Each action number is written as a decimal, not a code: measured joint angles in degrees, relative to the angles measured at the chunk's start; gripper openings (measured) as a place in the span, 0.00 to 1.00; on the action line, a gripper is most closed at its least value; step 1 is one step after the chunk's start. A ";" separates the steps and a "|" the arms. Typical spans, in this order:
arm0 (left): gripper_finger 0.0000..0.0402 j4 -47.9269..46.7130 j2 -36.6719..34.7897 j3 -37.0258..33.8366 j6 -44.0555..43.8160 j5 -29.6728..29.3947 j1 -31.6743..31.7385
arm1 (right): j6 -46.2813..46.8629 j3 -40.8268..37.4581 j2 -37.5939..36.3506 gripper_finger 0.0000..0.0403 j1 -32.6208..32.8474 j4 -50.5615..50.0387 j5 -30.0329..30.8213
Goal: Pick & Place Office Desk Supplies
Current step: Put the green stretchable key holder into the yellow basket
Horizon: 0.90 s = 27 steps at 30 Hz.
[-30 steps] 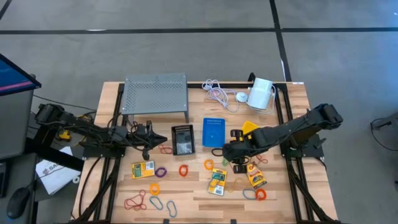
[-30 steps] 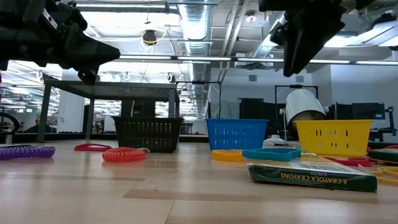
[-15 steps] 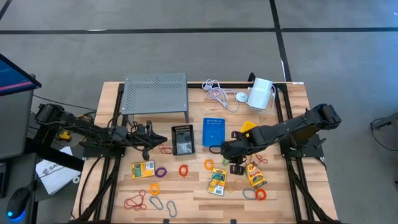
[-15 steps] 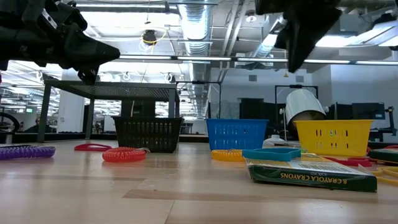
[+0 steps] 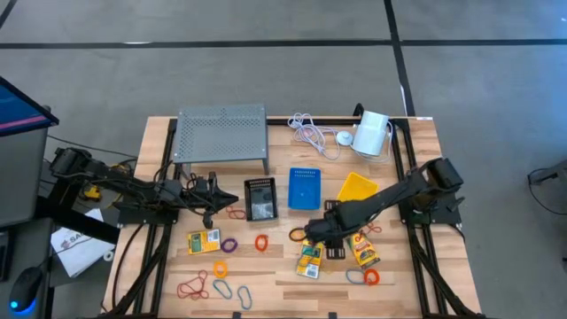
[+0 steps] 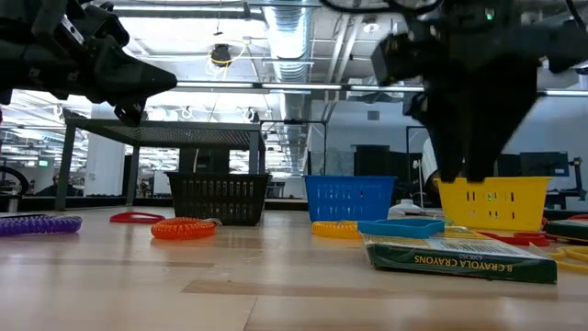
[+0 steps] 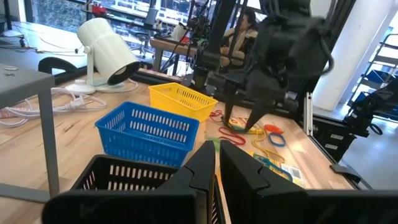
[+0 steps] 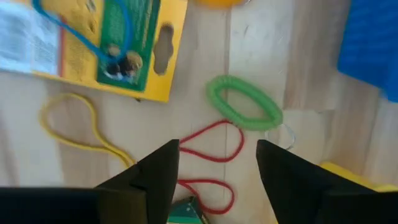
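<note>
- Along the front edge lie loose loops; nearer the centre a crayon packet lies with a blue loop on it, and another packet lies on the left side.
- The right gripper hangs low over the cluster just right of centre, fingers spread to a middling gap and holding nothing.
- In the right wrist view a green loop lies straight ahead of the gap, with a red loop between the fingers. The green loop's long axis runs more along the fingers' line than across it, so a turn of the wrist may be needed, by this reading.
- A yellow loop and the packet crowd one side; the blue bin stands close on the other, leaving little room.
- The left gripper waits, pinched shut and empty, beside the black bin; the right arm is plainly nearer the loops.
- The yellow bin stands just behind the right arm.
- Farthest back sit the grey rack, a white cable and a white lamp.
</note>
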 joint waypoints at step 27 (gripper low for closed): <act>0.05 -0.67 0.01 0.00 0.00 0.00 0.00 | -4.03 0.02 3.47 0.37 -0.34 7.90 1.71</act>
